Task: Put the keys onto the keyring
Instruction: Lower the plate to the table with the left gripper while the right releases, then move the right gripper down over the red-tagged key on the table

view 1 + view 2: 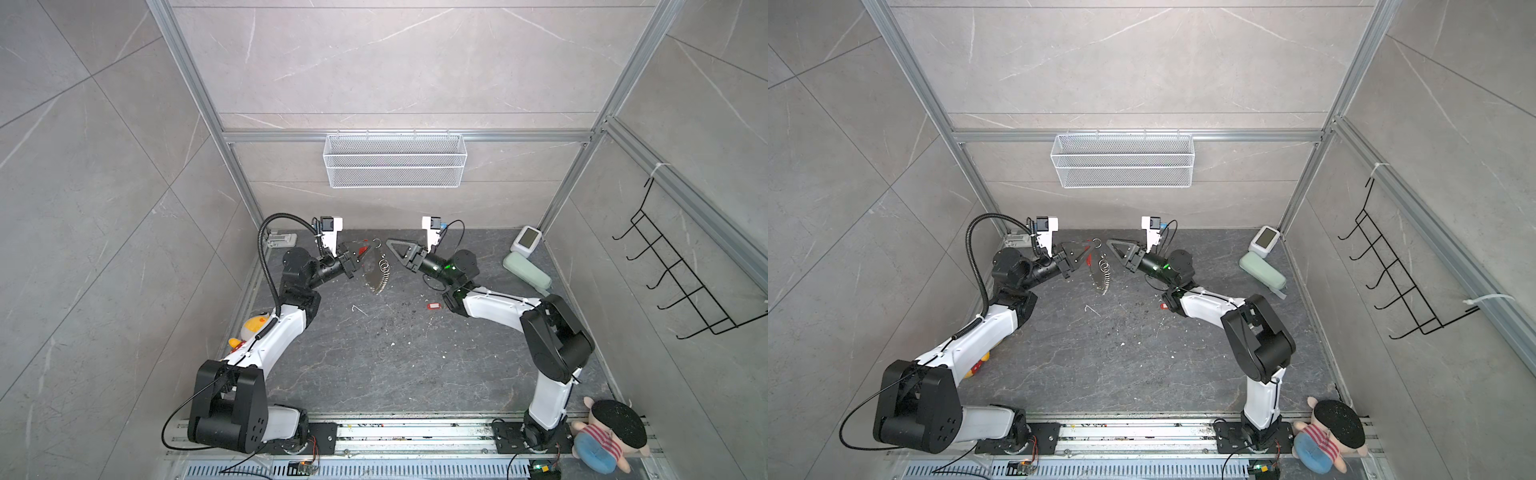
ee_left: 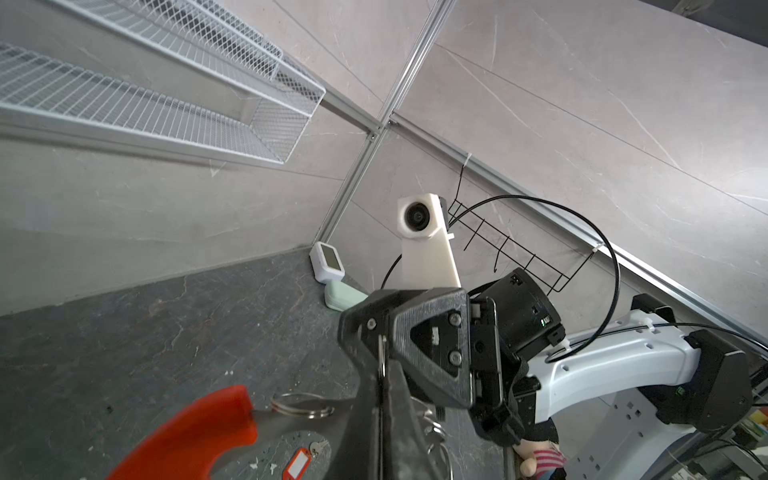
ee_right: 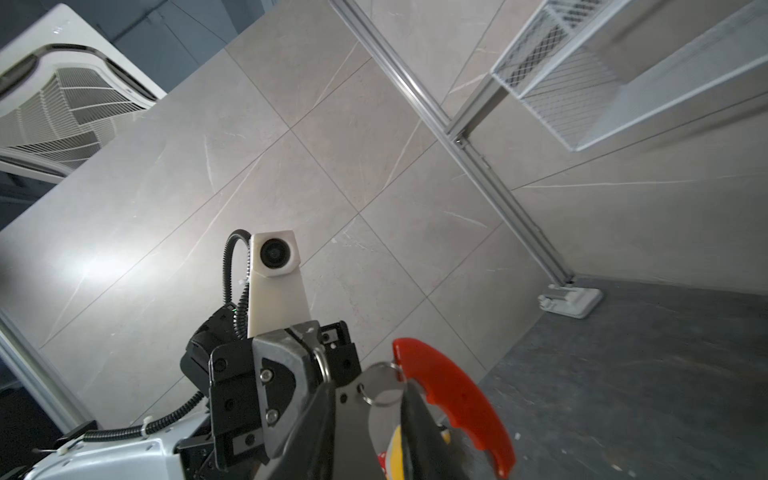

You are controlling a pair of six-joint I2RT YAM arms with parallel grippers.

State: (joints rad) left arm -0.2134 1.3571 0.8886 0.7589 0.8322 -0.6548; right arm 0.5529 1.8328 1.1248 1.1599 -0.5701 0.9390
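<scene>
Keyring (image 1: 377, 276): hung from clamped left pincer (image 1: 368, 251) for threading; right pincer (image 1: 390, 242) beside it, seemingly slightly parted; keys (image 1: 435, 306) well apart, on bench (image 1: 395, 365)

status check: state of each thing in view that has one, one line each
left gripper: shut on the keyring
keyring: hanging above the table
right gripper: open
key tag: flat on the table, not on the keyring
wire basket: empty
green case: closed
wall hooks: bare
</scene>
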